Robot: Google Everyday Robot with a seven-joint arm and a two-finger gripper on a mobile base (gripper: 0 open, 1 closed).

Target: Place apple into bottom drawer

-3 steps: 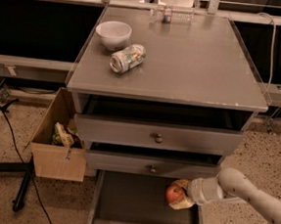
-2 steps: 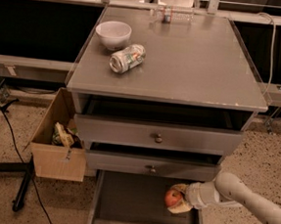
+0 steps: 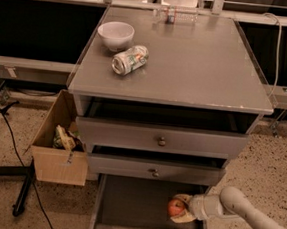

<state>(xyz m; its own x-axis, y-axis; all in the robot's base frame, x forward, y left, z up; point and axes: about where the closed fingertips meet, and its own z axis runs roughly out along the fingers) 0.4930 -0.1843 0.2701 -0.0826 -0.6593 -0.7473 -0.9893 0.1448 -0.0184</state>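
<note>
Robot gripper (image 3: 180, 209) sits low at the right side of the open bottom drawer (image 3: 130, 208), on a pale arm (image 3: 247, 216) reaching in from the lower-right corner. Its two cream fingers (image 3: 182, 197) are closed round the apple (image 3: 175, 207), one above and one below, so the red-orange fruit shows btwn them. The apple is inside the drawer's outline, near its right wall; can't tell whether it touches the dark grey floor. Above are two more grey drawers, each pulled out slightly w/ a round knob: middle drawer (image 3: 129, 166) and top drawer (image 3: 191, 141). On the grey cabinet top (image 3: 202, 71), at the left, a white bowl (image 3: 116, 34) and just in front of it a crushed silver can (image 3: 130, 59) on its side. Left of the cabinet, on speckled floor, an open cardboard box (image 3: 54, 161) w/ crumpled wrappers inside.
</note>
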